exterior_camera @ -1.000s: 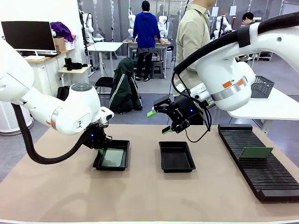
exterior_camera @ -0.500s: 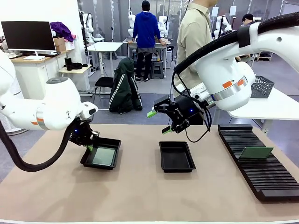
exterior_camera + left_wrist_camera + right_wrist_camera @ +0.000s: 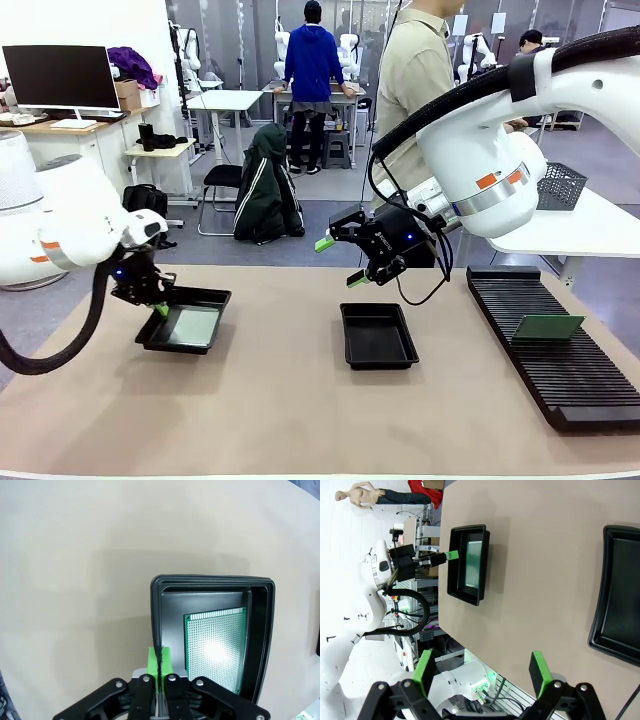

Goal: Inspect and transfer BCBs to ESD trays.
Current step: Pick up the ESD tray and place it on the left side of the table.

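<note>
Two ESD trays (image 3: 378,338) — left end effector (image 3: 159,656) clamped one's rim, right end effector (image 3: 482,666) gaped empty; seemingly two BCBs (image 3: 216,647)

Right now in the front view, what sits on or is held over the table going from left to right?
Left pincer → black tray it clamps by the rim, with a green board inside → empty black tray → long black slotted rack.

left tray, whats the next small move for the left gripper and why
Probably keep the left gripper closed and carry on to the left: it is shut on the rim of the tray, which seems to be held up off the table with its BCB inside.
</note>
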You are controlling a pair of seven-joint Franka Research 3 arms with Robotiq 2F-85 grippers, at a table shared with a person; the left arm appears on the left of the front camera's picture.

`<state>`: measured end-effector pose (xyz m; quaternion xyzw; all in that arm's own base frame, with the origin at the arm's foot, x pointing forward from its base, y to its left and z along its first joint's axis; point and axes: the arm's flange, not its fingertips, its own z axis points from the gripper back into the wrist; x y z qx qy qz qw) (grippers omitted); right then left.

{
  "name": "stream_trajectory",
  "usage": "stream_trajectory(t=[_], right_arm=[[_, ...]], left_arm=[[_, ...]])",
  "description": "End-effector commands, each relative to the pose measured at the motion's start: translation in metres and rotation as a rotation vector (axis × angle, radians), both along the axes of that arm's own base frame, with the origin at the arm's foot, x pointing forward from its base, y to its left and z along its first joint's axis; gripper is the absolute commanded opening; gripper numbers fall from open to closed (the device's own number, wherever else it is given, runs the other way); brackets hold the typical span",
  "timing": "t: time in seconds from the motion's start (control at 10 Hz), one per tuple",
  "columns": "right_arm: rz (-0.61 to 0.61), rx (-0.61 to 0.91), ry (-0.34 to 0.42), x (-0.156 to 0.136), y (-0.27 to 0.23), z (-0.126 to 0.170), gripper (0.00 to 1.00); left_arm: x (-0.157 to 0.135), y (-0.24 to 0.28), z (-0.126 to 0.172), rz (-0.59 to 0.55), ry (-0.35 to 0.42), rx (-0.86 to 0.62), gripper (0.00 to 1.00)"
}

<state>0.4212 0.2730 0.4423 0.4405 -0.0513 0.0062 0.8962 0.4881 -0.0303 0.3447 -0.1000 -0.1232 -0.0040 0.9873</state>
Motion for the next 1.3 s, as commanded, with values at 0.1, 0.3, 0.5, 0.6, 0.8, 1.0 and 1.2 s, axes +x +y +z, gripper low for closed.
stream_trajectory(t=[0.1,0.3,0.5,0.6,0.8,1.0,1.2], right_arm=[[-0.004,-0.001,0.000,0.000,0.001,0.000,1.00],[-0.004,-0.001,0.000,0.000,0.001,0.000,1.00],[-0.004,-0.001,0.000,0.000,0.001,0.000,1.00],[-0.004,-0.001,0.000,0.000,0.001,0.000,1.00],[-0.004,-0.001,0.000,0.000,0.001,0.000,1.00],[-0.004,-0.001,0.000,0.000,0.001,0.000,1.00],[-0.004,-0.001,0.000,0.000,0.001,0.000,1.00]], left_arm=[[-0.014,0.055,0.000,0.010,-0.023,-0.031,0.03],[-0.016,0.090,0.002,0.023,-0.022,-0.037,0.03],[-0.018,0.122,-0.001,0.024,-0.022,-0.051,0.03],[-0.018,0.133,-0.002,0.028,-0.019,-0.060,0.03],[-0.014,0.150,-0.007,0.035,-0.017,-0.081,0.03],[-0.013,0.159,-0.016,0.036,-0.014,-0.094,0.03],[-0.009,0.159,-0.025,0.039,-0.018,-0.096,0.03]])
